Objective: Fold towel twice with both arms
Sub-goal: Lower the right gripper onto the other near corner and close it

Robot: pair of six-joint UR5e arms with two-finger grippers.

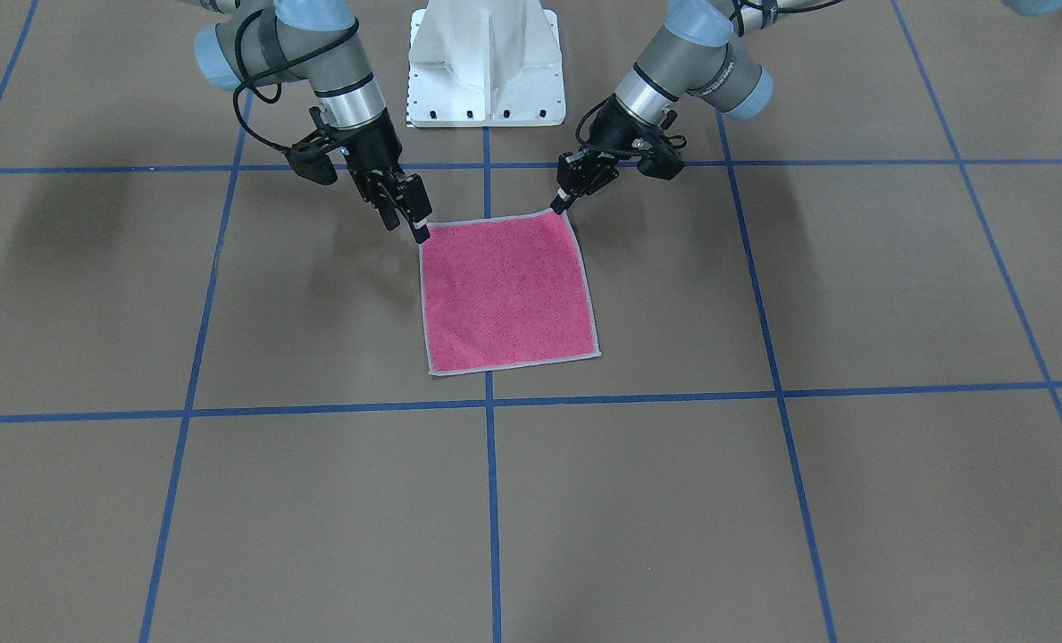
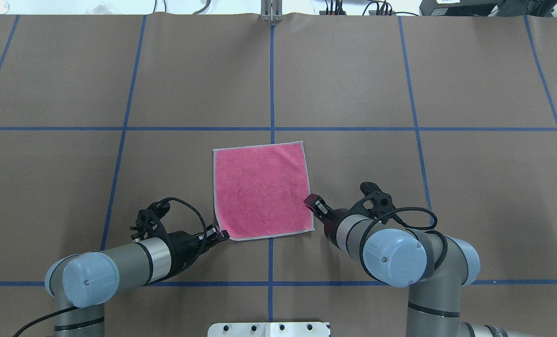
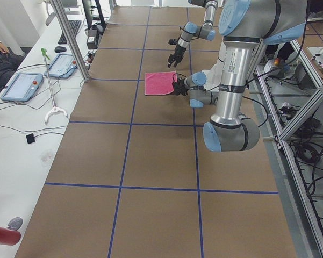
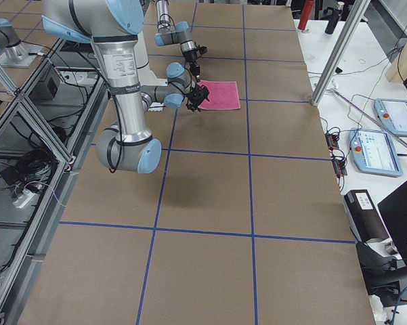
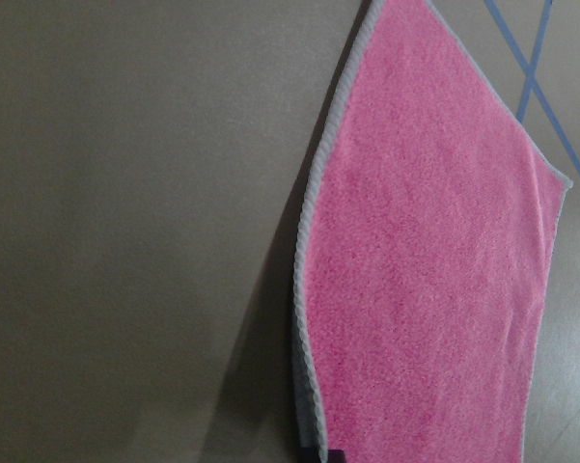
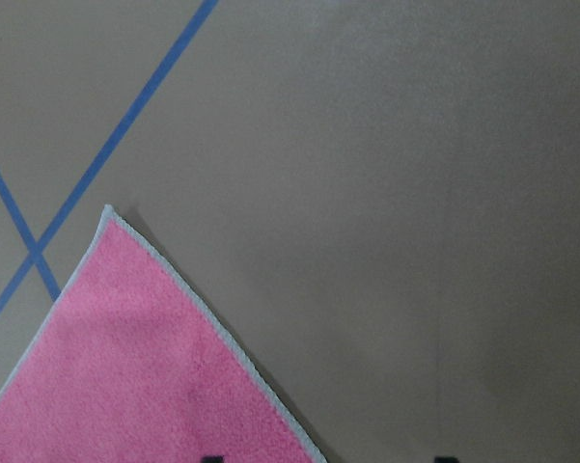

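The towel (image 1: 508,295) lies flat on the brown table, pink face up, with a light grey border; it also shows in the overhead view (image 2: 262,189). My left gripper (image 1: 559,205) is at the towel's near left corner (image 2: 221,234) and looks shut on it. The edge there is raised a little in the left wrist view (image 5: 304,386). My right gripper (image 1: 416,228) is at the near right corner (image 2: 312,202). Its fingertips (image 6: 212,459) stand apart on either side of the towel's edge, so it is open.
The white pedestal (image 1: 486,71) stands at the robot's base behind the towel. Blue tape lines (image 2: 271,84) mark a grid on the table. Operator desks with tablets (image 3: 21,86) run along the far side of the table.
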